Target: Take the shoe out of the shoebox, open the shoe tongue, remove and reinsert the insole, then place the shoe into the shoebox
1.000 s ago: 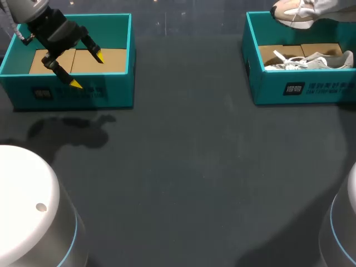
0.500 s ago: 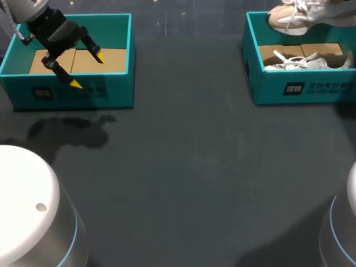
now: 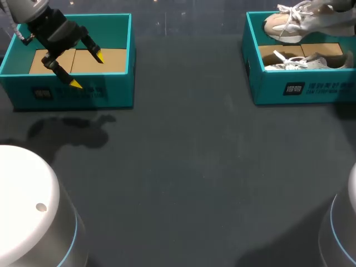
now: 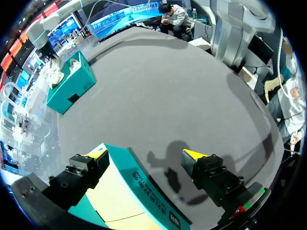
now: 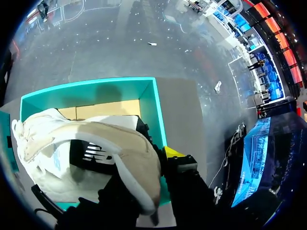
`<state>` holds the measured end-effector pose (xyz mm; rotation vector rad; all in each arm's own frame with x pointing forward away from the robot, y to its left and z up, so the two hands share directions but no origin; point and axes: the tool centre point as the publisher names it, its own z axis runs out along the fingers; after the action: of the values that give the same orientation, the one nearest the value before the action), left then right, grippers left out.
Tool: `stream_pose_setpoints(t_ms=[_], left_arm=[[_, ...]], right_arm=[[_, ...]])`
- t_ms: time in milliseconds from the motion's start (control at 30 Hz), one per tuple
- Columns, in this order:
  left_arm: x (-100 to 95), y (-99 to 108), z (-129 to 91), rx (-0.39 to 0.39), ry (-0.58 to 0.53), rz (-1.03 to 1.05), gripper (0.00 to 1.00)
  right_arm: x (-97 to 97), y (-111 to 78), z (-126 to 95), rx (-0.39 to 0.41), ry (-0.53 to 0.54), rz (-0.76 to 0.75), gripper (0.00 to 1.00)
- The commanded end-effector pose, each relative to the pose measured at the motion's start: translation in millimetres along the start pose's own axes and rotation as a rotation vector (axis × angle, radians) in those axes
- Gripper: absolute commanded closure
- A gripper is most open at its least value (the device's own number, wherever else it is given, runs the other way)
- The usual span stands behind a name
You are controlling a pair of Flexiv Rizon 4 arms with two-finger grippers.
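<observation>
**Head view.** Your left claw [image 3: 87, 70]: fingers spread wide, astride the front wall of the left shoebox [image 3: 111, 95]. Shoe [image 3: 292, 25]: aloft over the right shoebox [image 3: 267, 89], in which a second shoe [image 3: 308, 61] lies.

**Left wrist view.** Left claw [image 4: 145, 154]: open, nothing held, with one finger over the box's cardboard floor and the other outside its wall.

**Right wrist view.** Right claw [image 5: 153, 160]: seemingly clamped on the shoe's [image 5: 86, 139] heel collar. One yellow tip shows outside the heel and the other is hidden. The right shoebox [image 5: 96, 88] is directly beneath.

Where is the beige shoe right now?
Head view, far right: the shoe is held by the right tool just above the back half of the right box, over the second shoe lying inside.
</observation>
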<state>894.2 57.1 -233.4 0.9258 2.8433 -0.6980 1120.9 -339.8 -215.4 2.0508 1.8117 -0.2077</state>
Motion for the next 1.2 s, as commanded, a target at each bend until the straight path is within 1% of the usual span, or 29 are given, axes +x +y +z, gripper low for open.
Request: stream_pose_setpoints(t_ms=[33, 533, 700, 833, 1033, 1200], left_arm=[[-0.4, 0, 0, -0.001, 0.002, 0.001, 0.00], [-0.4, 0, 0, -0.001, 0.002, 0.001, 0.00], [-0.4, 0, 0, -0.001, 0.002, 0.001, 0.00], [-0.4, 0, 0, -0.001, 0.002, 0.001, 0.00], [-0.4, 0, 0, -0.001, 0.002, 0.001, 0.00], [-0.4, 0, 0, -0.001, 0.002, 0.001, 0.00]], right_arm=[[3.1, 4.2, 7, -0.001, -0.002, 0.014, 1.00], [15.7, 12.5, 35, 0.037, -0.040, 0.058, 1.00], [22.3, 15.7, 43, 0.032, -0.010, 0.060, 1.00], [26.5, 16.7, 48, 0.033, -0.013, 0.055, 1.00], [31.4, 14.2, 60, 0.036, -0.017, 0.040, 1.00], [37.6, 13.2, 68, 0.031, 0.004, 0.023, 1.00]])
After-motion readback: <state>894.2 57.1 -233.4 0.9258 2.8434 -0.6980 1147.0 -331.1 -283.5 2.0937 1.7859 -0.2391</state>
